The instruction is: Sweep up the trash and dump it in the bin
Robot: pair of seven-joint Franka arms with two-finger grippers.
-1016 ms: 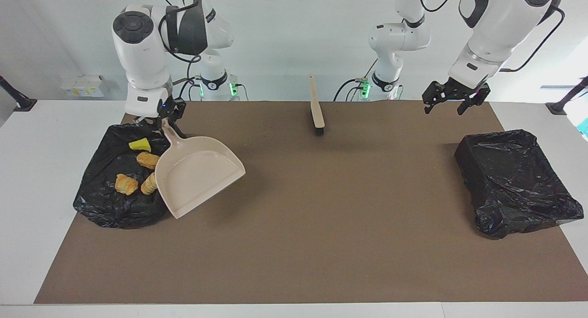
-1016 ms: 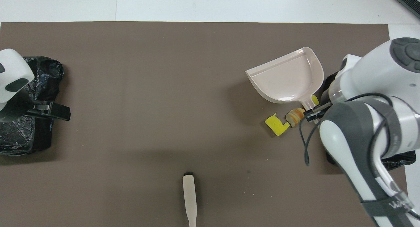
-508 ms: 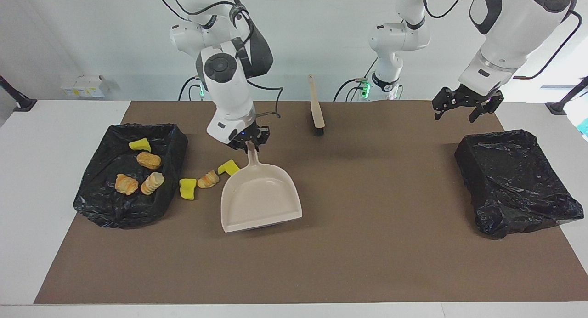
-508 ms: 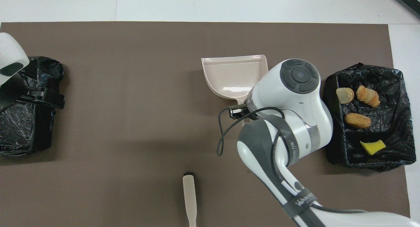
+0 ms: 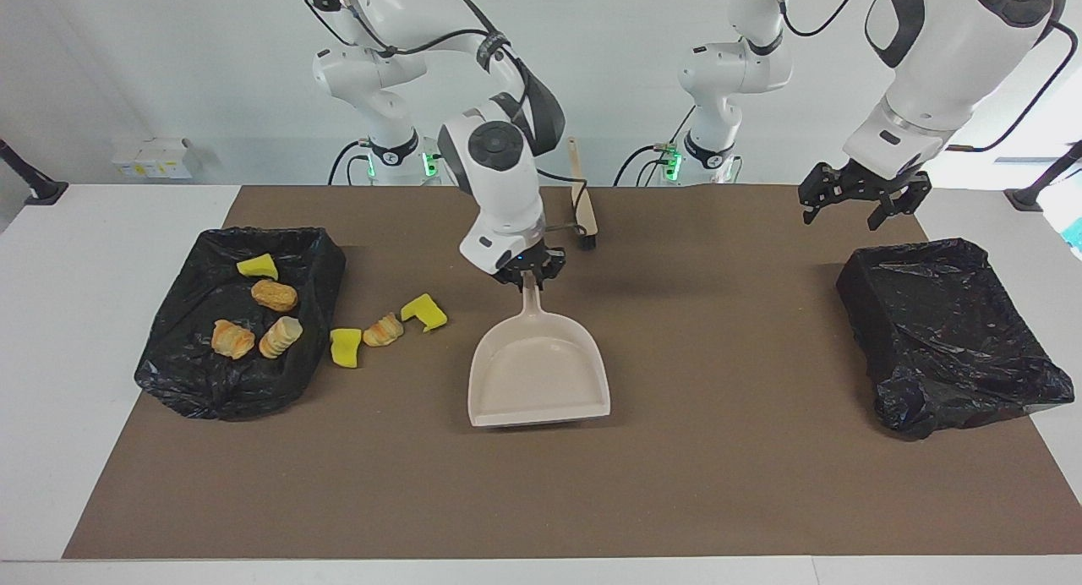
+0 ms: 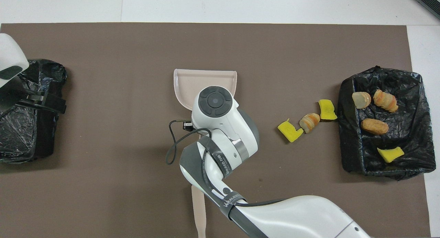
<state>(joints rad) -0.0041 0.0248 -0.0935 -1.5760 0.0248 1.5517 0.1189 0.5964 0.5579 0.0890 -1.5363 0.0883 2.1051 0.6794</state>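
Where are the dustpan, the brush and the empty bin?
dustpan (image 5: 541, 378), facing view, middle of its tray.
brush (image 5: 583, 206), facing view, wooden back near the bristles.
empty bin (image 5: 947, 314), facing view, black liner.

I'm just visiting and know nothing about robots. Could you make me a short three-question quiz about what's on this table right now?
1. How many pieces of trash lie on the brown mat, outside any bin?
2. True or false: the right gripper is shut on the dustpan handle.
3. Which bin holds trash? A: the bin at the right arm's end. B: the bin at the left arm's end.

Key
1. Three: a yellow chunk, a bread lump and another yellow chunk.
2. True.
3. A. It holds four pieces; the other shows none, and the open left gripper hangs near it.
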